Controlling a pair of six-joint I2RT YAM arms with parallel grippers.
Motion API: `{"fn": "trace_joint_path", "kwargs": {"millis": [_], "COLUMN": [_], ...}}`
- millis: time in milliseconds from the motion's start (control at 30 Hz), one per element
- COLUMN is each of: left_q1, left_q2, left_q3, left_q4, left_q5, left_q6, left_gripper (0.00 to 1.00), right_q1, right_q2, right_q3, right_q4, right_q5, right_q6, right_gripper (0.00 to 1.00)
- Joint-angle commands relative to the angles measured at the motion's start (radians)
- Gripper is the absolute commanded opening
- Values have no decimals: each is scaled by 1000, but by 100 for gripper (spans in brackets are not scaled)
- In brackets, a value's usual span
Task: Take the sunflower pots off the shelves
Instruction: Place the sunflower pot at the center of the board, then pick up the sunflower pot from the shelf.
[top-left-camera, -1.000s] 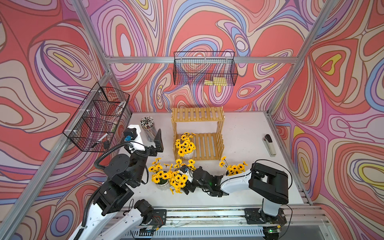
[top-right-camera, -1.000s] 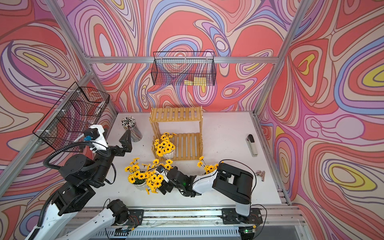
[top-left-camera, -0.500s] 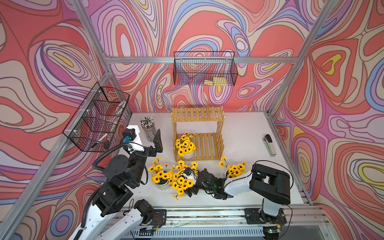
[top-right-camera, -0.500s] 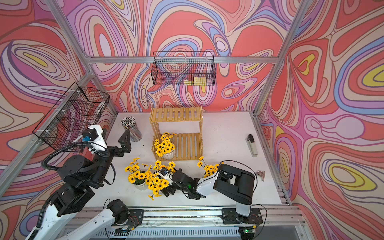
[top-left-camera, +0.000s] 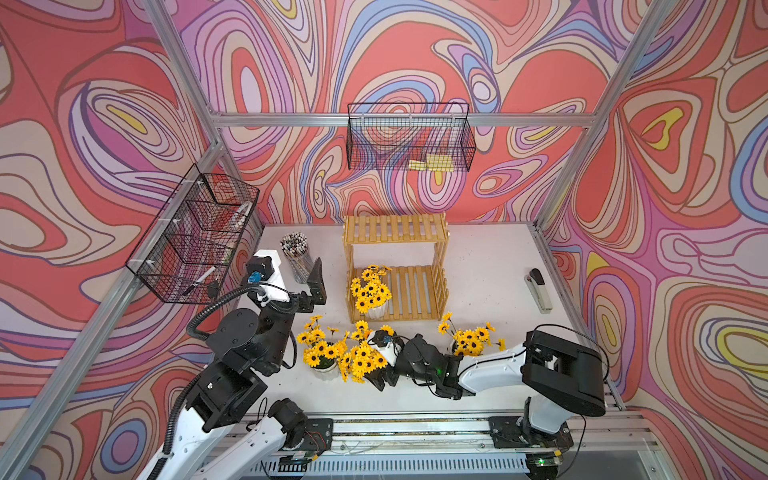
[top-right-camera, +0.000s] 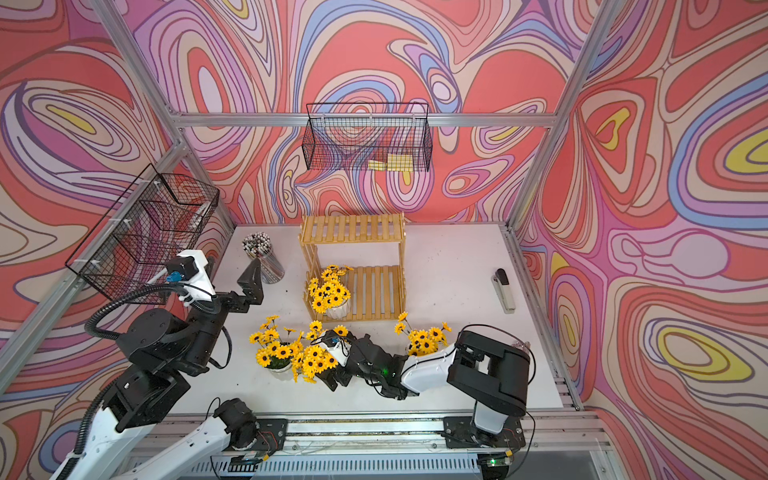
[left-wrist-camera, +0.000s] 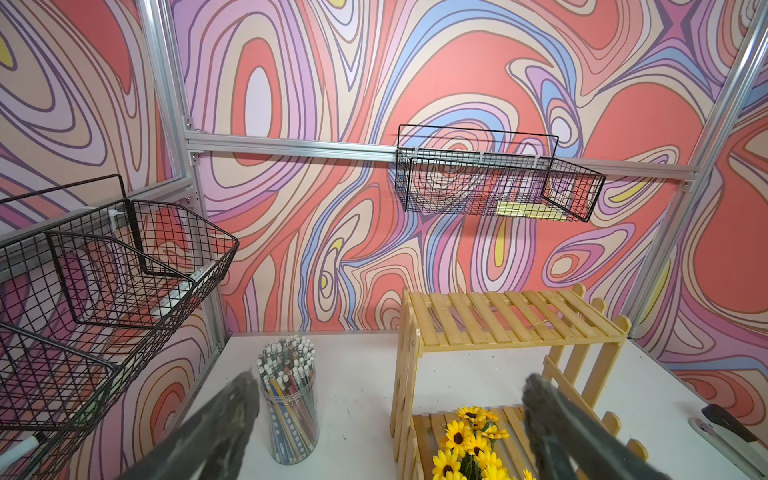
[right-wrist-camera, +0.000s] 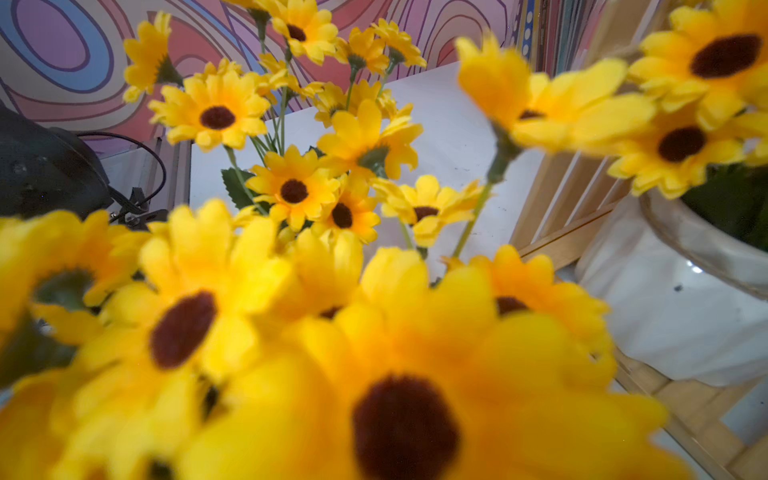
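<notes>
The shelves (top-left-camera: 395, 226) stand at the back of the table. One sunflower pot (top-left-camera: 371, 291) sits on the lower tier at its left end, also seen from the left wrist (left-wrist-camera: 469, 449) and the right wrist (right-wrist-camera: 665, 316). Two more pots stand on the table, at the left (top-left-camera: 319, 355) and at the right (top-left-camera: 469, 338). Between them a tilted sunflower bunch (top-left-camera: 361, 361) leans left from my right gripper (top-left-camera: 379, 376), which is open; flowers hide the jaws. My left gripper (left-wrist-camera: 390, 380) hangs open and empty, left of the shelves (top-left-camera: 316, 282).
A clear cup of pencils (top-left-camera: 296, 257) stands left of the shelves, close to the left gripper. A stapler (top-left-camera: 540, 291) lies at the right. Black wire baskets hang on the back wall (top-left-camera: 409, 141) and the left wall (top-left-camera: 195, 237).
My right gripper has risen a little. The left arm has hardly moved.
</notes>
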Motion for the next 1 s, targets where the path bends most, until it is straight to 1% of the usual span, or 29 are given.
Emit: {"fn": "trace_joint_path", "kwargs": {"millis": [0, 200, 333, 533, 700, 767, 833, 967], "left_q1": [7, 6, 6, 6, 7, 6, 6, 8], "left_q2": [6, 15, 21, 27, 39, 57, 74, 100], "left_q3": [15, 15, 18, 18, 20, 37, 48, 64], "left_q4": [-22, -14, -14, -9, -11, -33, -44, -58], "left_q5": [-11, -10, -11, -3, 26, 47, 46, 83], "left_q6": [11, 17, 17, 23, 45, 58, 67, 77], "left_gripper": [100, 100, 100, 100, 100, 100, 100, 100], "right_q1": [6, 6, 6, 6, -9, -35, -75, -209], "right_q2": [-70, -189, -271, -402, -468, -479, -490, -490], "right_q3": [-24, -47, -64, -63, -10, 15, 28, 69], "right_q4": [-66, -214, -304, -467, -603, -634, -639, -641], "right_q5": [-13, -16, -8, 59, 149, 168, 147, 39], "right_q6": [-3, -14, 5, 48, 88, 101, 104, 111], "right_gripper": [98, 98, 98, 98, 98, 98, 98, 98]}}
